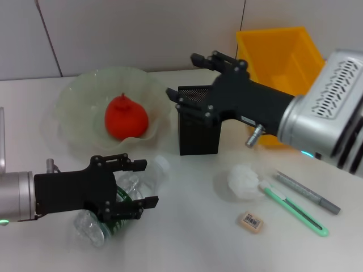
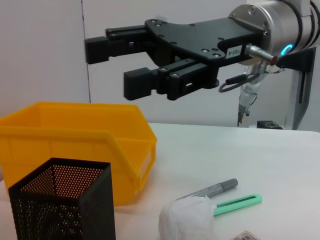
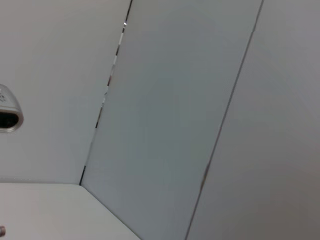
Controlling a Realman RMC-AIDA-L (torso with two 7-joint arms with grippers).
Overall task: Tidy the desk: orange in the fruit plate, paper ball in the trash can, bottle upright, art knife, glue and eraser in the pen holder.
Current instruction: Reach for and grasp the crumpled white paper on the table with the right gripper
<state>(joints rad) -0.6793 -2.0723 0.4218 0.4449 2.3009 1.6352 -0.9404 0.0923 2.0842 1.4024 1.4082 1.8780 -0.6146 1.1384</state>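
Note:
The orange [image 1: 126,118] lies in the pale green fruit plate [image 1: 74,96]. The clear bottle [image 1: 96,229] lies on its side near the front left. My left gripper [image 1: 144,184] is open over it, with one finger on each side. My right gripper [image 1: 186,76] [image 2: 106,67] hangs open and empty above the black mesh pen holder [image 1: 198,133] [image 2: 60,200]. The white paper ball [image 1: 245,181] [image 2: 186,220], the green art knife [image 1: 295,212] [image 2: 237,202], a grey pen-shaped stick [image 1: 309,192] [image 2: 210,190], and the beige eraser [image 1: 250,221] lie on the table at the right.
The yellow trash can [image 1: 278,56] [image 2: 75,135] stands at the back right, beside the pen holder. The right arm's silver body [image 1: 329,107] reaches in over the right edge of the table. The right wrist view holds mostly wall panels and a strip of table.

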